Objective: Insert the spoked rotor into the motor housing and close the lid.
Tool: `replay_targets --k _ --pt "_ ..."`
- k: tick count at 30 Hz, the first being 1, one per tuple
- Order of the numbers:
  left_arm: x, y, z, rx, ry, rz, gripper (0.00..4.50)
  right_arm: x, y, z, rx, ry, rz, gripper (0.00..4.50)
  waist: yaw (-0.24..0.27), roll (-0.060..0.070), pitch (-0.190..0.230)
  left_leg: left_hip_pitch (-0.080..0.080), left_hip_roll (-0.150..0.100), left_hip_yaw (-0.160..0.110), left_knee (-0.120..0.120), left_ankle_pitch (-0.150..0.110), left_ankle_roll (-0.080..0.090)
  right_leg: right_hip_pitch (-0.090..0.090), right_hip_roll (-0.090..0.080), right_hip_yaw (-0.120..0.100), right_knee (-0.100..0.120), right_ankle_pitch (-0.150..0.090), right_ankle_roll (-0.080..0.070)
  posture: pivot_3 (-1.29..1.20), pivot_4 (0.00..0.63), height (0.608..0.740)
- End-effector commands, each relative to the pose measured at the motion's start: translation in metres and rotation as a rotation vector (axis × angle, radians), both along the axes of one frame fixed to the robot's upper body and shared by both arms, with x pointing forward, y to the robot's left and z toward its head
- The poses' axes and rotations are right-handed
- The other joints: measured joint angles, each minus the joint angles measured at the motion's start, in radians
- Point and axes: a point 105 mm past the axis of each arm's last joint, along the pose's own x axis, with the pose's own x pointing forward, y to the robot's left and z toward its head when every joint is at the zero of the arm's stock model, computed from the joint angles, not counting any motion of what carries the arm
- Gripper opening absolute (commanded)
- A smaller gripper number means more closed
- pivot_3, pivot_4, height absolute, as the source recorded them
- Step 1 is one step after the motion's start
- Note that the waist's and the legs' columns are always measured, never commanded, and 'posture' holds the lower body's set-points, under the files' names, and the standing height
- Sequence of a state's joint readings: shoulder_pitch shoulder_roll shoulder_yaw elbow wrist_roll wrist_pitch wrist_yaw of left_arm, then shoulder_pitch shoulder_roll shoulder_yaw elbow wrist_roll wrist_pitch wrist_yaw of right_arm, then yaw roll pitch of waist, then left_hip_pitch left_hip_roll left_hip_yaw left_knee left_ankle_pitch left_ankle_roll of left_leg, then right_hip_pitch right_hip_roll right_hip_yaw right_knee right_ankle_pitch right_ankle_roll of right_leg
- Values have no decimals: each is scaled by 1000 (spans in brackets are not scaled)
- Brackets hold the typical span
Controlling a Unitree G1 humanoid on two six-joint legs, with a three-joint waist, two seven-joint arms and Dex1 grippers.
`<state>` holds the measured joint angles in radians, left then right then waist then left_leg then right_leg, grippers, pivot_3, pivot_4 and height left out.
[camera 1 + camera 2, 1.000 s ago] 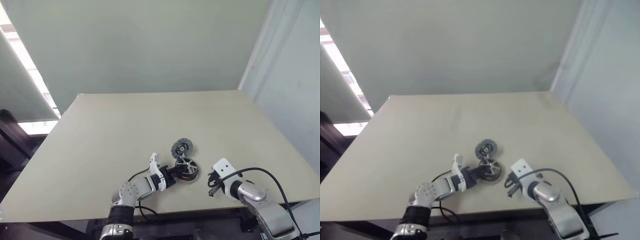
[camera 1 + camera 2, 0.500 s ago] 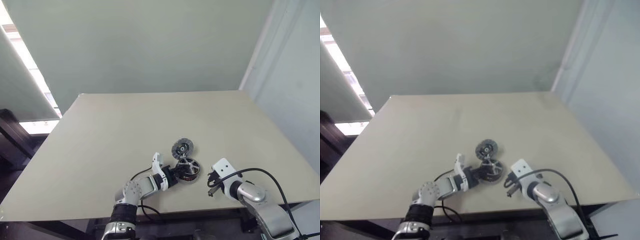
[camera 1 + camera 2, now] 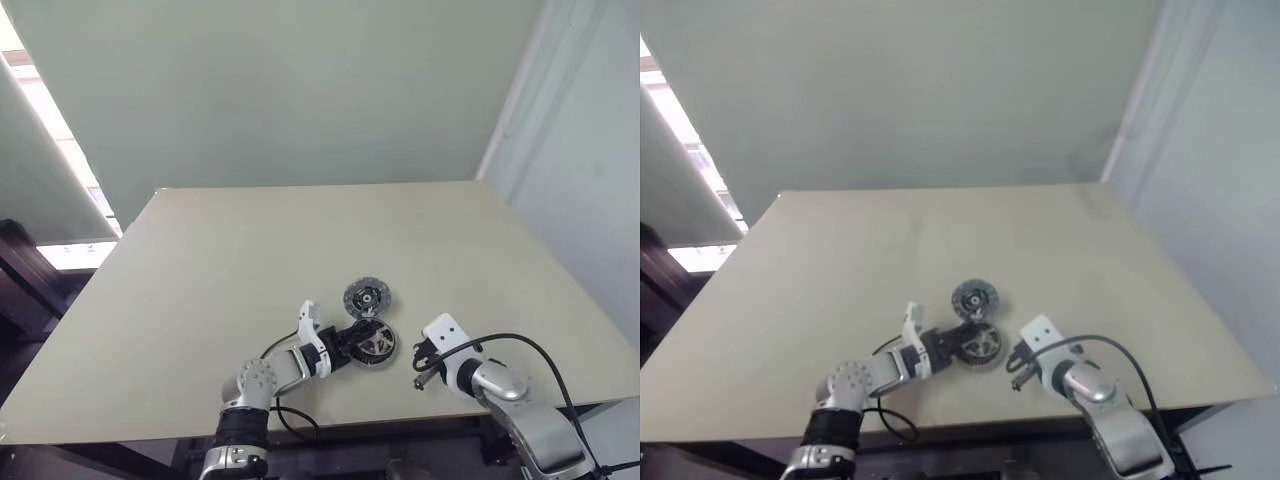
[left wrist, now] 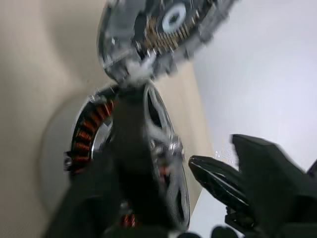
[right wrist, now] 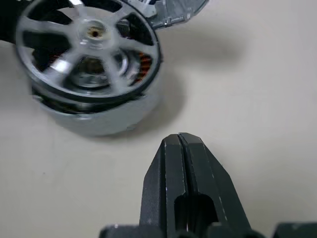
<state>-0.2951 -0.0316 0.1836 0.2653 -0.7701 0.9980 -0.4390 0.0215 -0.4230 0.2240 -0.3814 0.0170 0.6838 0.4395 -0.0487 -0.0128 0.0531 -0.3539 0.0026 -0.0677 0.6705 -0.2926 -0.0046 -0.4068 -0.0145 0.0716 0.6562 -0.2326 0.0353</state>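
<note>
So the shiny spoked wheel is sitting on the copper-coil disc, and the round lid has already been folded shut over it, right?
Not quite. The spoked wheel does sit on the copper-coil disc, but the lid is not shut: the left eye view shows it still swung open, lying on the table just beyond the wheel.

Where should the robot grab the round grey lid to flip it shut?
Probably by the lid's far rim, the edge opposite where it joins the motor housing. It is a thin flat disc, so two fingers can pinch across that free edge, coming over from the far side. The spoked rotor sits on the near side, so coming from there looks crowded.
</note>
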Motion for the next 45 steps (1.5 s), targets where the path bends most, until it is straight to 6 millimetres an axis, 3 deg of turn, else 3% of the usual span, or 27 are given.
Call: replay_targets --k 1,10,16,19,25,29,35,42,45 --pt "4 1 12 1 -33 9 4468 6 3 11 7 -57 11 0 0 0 0 0 0 0 0 0 0 0 0 0 0 0 0 0 0 740" --pt "11 22 37 97 -96 34 4468 5 4 8 11 -52 11 0 0 0 0 0 0 0 0 0 0 -1 0 0 0 0 0 0 0 740" --pt "14 42 84 78 -242 18 4468 7 6 9 31 -58 10 0 3 0 0 -3 0 -1 2 0 0 -1 0 -1 0 0 0 0 0 740" --pt "10 54 93 137 -358 1 4468 7 9 14 77 -67 4 0 -4 0 0 -3 0 -1 2 0 0 -2 0 0 1 0 0 0 0 740" --pt "9 89 77 351 -528 55 4468 4 27 44 307 -116 12 0 0 1 0 -2 0 -1 0 0 -1 -2 0 0 1 0 0 0 0 740" --pt "0 99 60 482 -639 9 4468 0 46 47 383 -101 67 0 1 1 0 -2 0 0 0 0 -1 -2 0 0 1 0 -1 0 0 740" --pt "-4 101 44 572 -726 -31 4468 11 64 25 384 -64 56 0 1 1 0 -1 1 0 1 0 -1 -1 0 0 1 -1 -3 0 0 740" --pt "-8 94 38 578 -743 -64 4468 14 57 -24 245 37 9 0 0 2 0 -2 1 0 1 0 -1 -2 0 -1 1 0 0 0 0 740" --pt "-9 92 36 576 -741 -75 4468 14 56 -23 258 26 6 0 0 2 0 -2 1 0 1 0 0 -2 0 0 1 0 0 0 0 740"
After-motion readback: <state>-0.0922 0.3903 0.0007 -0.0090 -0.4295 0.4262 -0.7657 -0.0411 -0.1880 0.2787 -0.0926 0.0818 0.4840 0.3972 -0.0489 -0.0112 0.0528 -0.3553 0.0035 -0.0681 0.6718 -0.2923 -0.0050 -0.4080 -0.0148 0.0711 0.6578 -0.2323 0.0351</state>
